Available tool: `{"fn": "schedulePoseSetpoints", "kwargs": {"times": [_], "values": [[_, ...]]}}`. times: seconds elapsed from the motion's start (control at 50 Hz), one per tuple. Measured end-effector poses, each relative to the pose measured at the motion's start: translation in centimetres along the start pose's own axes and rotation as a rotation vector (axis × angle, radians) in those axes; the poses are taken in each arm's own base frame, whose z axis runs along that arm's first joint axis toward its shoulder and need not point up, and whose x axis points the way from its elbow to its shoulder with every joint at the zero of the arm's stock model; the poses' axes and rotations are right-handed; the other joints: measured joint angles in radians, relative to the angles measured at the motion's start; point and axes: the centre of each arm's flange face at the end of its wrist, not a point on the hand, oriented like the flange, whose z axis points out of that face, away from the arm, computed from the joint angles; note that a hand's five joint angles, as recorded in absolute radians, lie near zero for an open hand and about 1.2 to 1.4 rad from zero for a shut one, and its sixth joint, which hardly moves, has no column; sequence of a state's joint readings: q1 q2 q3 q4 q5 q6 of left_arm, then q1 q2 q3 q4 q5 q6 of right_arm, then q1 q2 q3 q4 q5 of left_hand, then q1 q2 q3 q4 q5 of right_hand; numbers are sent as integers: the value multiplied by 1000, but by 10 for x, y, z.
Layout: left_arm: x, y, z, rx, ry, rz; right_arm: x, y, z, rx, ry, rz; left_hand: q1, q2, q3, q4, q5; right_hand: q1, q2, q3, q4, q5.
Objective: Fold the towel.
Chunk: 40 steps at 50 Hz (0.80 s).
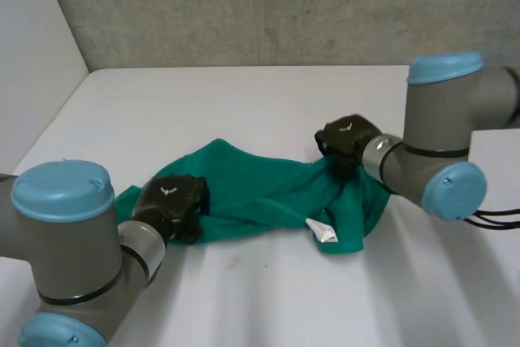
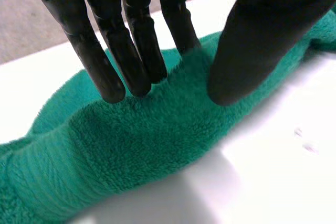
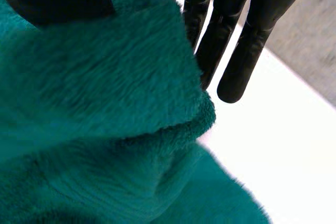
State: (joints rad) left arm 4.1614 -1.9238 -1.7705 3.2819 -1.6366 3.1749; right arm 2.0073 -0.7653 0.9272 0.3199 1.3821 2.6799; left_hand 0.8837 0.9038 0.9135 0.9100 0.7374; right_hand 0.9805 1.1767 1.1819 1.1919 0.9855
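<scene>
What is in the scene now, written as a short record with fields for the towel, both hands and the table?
towel: green terry towel, bunched up, not yet folded
label: small white label at the towel's near edge
left hand: left hand pinches a ridge at one end of the towel, between fingers and thumb
right hand: right hand pinches the other end, with cloth draped over its thumb
table: white table, towel lies on it

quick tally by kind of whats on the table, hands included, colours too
towel: 1, green, crumpled
tag on the towel: 1, white
hands: 2, black, the left hand at one end of the towel and the right hand at the other
total: 4
</scene>
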Motion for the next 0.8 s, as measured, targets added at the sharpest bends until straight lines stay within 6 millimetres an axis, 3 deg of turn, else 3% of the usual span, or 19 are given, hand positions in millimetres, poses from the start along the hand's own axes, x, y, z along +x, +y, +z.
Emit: {"fn": "schedulePoseSetpoints", "kwargs": {"times": [0.04, 0.06, 0.08, 0.12, 0.18, 0.22, 0.24, 0.26, 0.3, 0.32, 0.36, 0.4, 0.48, 0.58, 0.64, 0.8], "values": [[1, -1, -1, -6, 1, 1, 1, 3, 5, -11, 7, 8, -78, -74, -79, -80, -78, -190, -238, -245, -253, -204], [1, -1, -1, -6, 1, 1, 1, 3, 5, -11, 7, 8, -78, -74, -79, -80, -78, -190, -238, -245, -253, -204], [0, -3, -2, -2, 0, 1, 3, 2, 6, -9, 17, 17, -197, -201, -205, -205, -205, -361, -461, -446, -455, -396], [-2, -13, -4, 24, -6, -3, 11, -8, 1, 17, 48, 45, -220, -225, -231, -235, -237, -564, -705, -702, -709, -667], [-2, -13, -4, 24, -6, -3, 11, -8, 1, 17, 48, 45, -220, -225, -231, -235, -237, -564, -705, -702, -709, -667], [-12, -40, -8, 108, -33, -15, 26, -33, -22, 85, 99, 95, -375, -389, -394, -401, -406, -564, -705, -702, -709, -667], [-14, -44, -8, 122, -40, -17, 29, -39, -31, 102, 109, 105, -385, -403, -406, -417, -421, -616, -757, -770, -794, -762], [-14, -44, -8, 122, -40, -17, 29, -39, -31, 102, 109, 105, -385, -403, -406, -417, -421, -616, -757, -770, -794, -762], [-23, -59, -9, 169, -64, -26, 32, -48, -50, 126, 124, 116, -396, -423, -424, -435, -439, -616, -757, -771, -796, -764], [-23, -59, -9, 169, -64, -26, 32, -48, -50, 126, 124, 116, -396, -423, -424, -435, -439, -616, -757, -771, -796, -764], [-35, -77, -11, 226, -93, -37, 30, -52, -72, 137, 131, 123, -477, -510, -518, -525, -531, -616, -757, -771, -796, -764], [-38, -82, -11, 240, -99, -39, 27, -52, -83, 138, 132, 125, -477, -510, -518, -525, -531, -616, -757, -771, -796, -764], [-50, -98, -7, 275, -84, -41, 10, -39, -117, 127, 121, 126, -477, -510, -519, -525, -531, -616, -757, -771, -796, -764], [-57, -98, 3, 241, -46, -43, -1, -27, -127, 115, 109, 119, -477, -510, -519, -523, -528, -616, -757, -771, -796, -764], [-64, -82, 23, 107, 4, -63, -19, -4, -134, 85, 84, 110, -477, -510, -519, -523, -528, -616, -757, -771, -796, -764], [-70, -43, 50, -149, 37, -62, -38, 29, -135, 17, 47, 90, -477, -509, -519, -523, -528, -616, -757, -771, -795, -764]]}}
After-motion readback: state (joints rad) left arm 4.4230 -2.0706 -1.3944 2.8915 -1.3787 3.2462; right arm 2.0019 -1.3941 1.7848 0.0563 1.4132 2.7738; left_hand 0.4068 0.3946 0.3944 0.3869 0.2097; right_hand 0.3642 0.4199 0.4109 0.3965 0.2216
